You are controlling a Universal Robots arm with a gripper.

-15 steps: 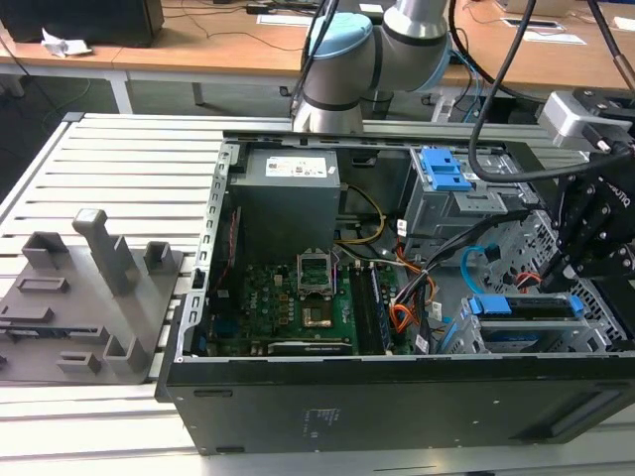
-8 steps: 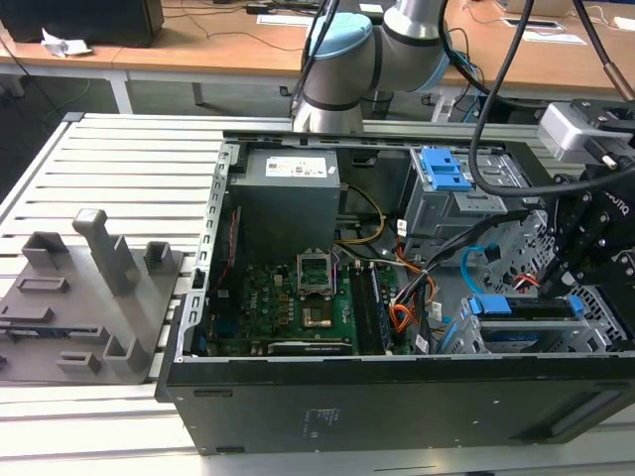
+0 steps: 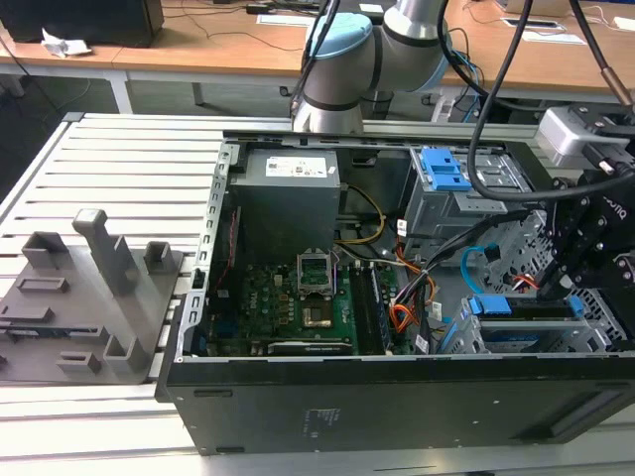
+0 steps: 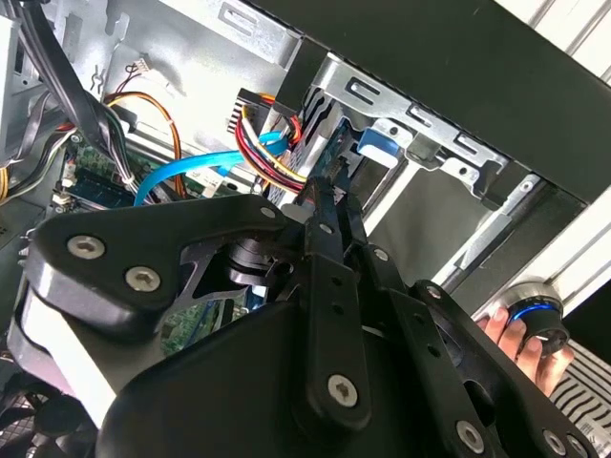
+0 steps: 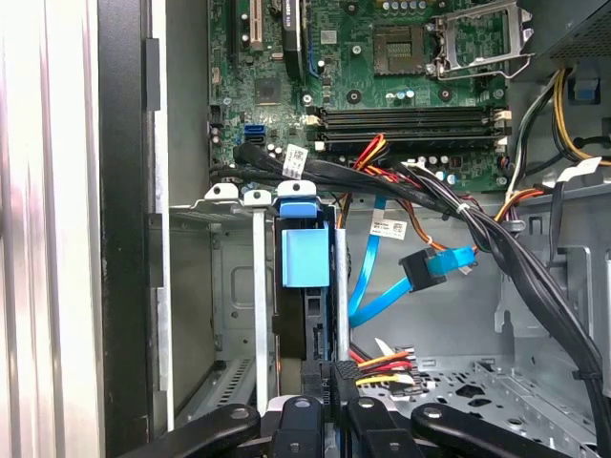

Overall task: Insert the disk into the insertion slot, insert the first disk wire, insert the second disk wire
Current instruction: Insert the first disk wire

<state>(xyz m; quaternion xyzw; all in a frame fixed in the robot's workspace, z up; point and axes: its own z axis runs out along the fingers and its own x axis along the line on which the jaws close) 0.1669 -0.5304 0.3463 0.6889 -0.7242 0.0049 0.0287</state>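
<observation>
One open computer case [image 3: 397,407] holds one motherboard [image 3: 258,297], one grey power supply [image 3: 288,198], one disk [image 5: 305,258] in a blue carrier, one light-blue flat cable [image 4: 177,172] and one black plug [image 5: 336,377] with coloured wires. One robot arm [image 3: 337,59].

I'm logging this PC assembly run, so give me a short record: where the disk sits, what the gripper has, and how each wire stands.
disk: seated in the insertion slot, blue carrier end showing
gripper: at the disk's end, shut on the first disk wire
first disk wire: red, yellow and black strands; plug at the disk, full seating cannot be told
second disk wire: light-blue, loose, its plug hanging apart from the disk
setting: open computer case on a slotted table
</observation>
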